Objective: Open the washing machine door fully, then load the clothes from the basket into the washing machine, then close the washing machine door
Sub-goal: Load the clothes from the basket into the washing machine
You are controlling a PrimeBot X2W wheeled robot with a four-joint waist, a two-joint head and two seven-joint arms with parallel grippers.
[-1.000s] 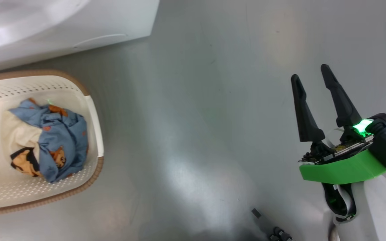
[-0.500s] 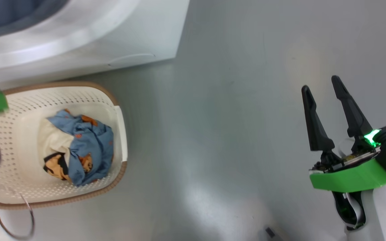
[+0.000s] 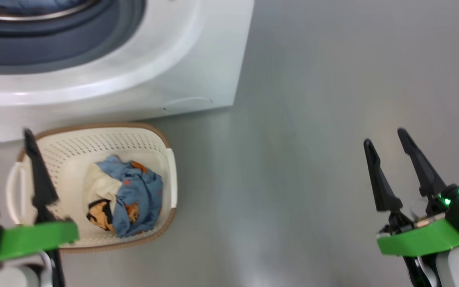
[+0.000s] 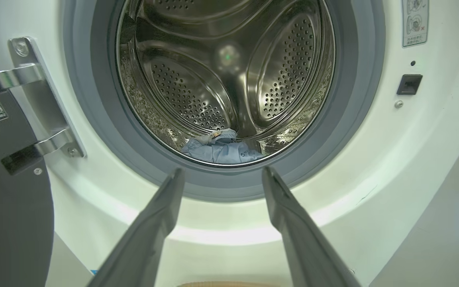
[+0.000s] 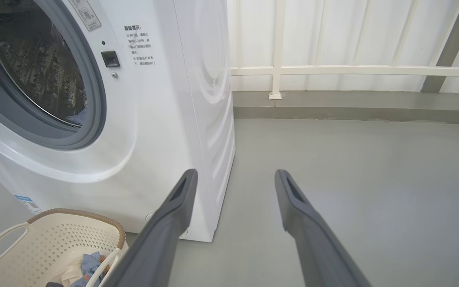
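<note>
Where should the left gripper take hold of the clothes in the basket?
Best pinch the bunched blue fold at the top of the clothes, coming straight down with the open left gripper: the basket walls enclose the pile, leaving only the top open.

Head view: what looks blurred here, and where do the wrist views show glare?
Head view: left pincer and basket softened by motion. Left wrist view: bright glare band on the washing machine below its grey ring. Right wrist view: crisp.
</note>
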